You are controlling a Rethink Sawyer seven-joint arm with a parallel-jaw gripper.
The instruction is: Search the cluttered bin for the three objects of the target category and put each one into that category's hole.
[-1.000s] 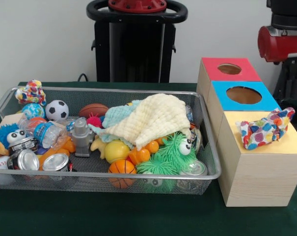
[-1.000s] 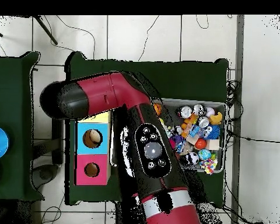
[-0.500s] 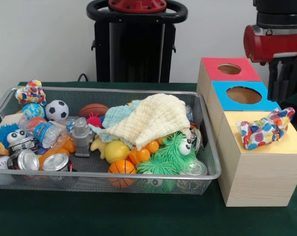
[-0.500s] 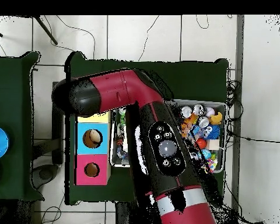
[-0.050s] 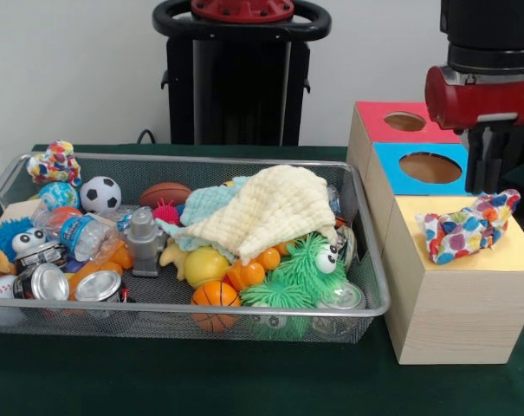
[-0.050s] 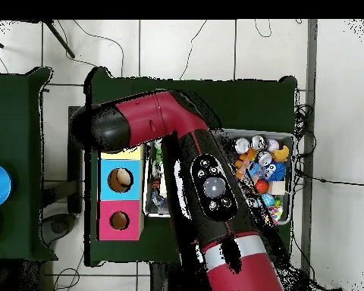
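Gripper (image 5: pixel 489 160) hangs over the boxes, closed; patterned cloth (image 5: pixel 468 227) sits crumpled on the yellow box (image 5: pixel 456 286), could snag or slide off if nudged.

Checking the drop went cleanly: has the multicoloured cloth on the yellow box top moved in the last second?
No. The multicoloured cloth lies in the same spot on the yellow box top, just in front of the blue box's hole.
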